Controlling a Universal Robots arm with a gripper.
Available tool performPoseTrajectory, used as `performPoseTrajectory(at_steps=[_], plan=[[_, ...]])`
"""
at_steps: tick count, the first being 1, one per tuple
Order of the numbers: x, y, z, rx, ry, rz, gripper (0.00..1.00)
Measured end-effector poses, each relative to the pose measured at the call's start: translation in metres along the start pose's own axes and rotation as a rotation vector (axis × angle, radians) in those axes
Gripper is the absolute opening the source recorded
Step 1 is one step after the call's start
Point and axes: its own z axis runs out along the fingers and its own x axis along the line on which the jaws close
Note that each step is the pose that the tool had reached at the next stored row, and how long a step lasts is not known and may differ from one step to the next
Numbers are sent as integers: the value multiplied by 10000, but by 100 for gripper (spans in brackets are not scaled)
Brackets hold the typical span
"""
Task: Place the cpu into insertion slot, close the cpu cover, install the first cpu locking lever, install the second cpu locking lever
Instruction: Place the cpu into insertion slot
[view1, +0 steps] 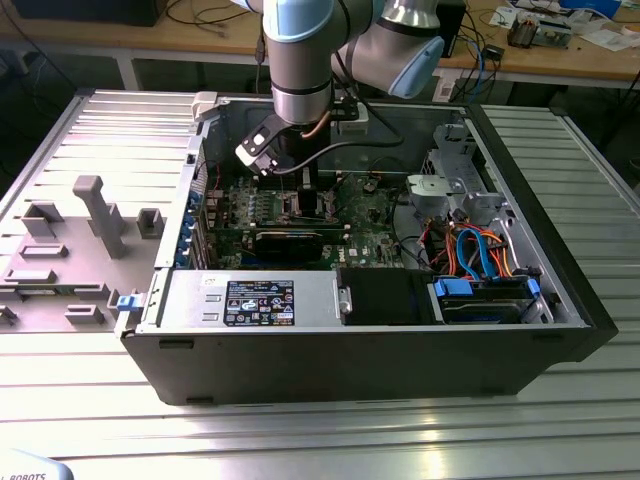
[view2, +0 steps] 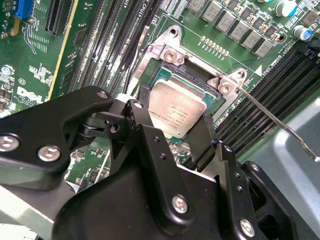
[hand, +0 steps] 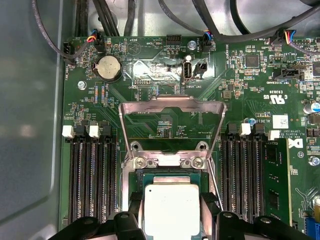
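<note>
While the arm drops straight down into the open computer case (view1: 350, 350) on the bench (view1: 300, 435), the gripper (view2: 176, 108) sits low over the green motherboard (hand: 240, 90). It's clasping the cpu (hand: 171, 210), with one finger against each of two opposite edges in both wrist views. The chip is flat, silver top up, and lined up square with the insertion slot (view2: 175, 76) directly under it. Whether it's fully seated or just above the slot, I can't quite tell. The cpu cover (hand: 172, 101) is thrown open, hinged at the slot's edge on the side away from the gripper, its window clear of the chip. A thin locking lever (view2: 280, 122) juts out beside the slot, unlatched.
</note>
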Motion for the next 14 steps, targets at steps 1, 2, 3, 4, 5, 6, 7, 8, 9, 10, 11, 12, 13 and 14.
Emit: performPoseTrajectory(at_steps=[1,2,3,4,5,6,7,8,9,10,11,12,13,14], plan=[[0,0,0,0,-1,0,54],[1,1,1,-2,-17,-2,54],[1,1,1,-2,-38,-5,54],[3,0,0,0,-60,-1,54],[13,0,0,0,-63,4,54],[25,0,1,0,-63,3,54],[29,0,2,-1,-60,2,54],[28,0,3,0,-62,2,54],[28,0,5,1,-63,4,54],[29,-1,8,1,-62,11,54],[29,-1,10,1,-62,17,54],[29,-2,14,0,-53,20,54],[29,-2,16,-1,-50,20,54],[29,-2,20,0,-47,20,54]])
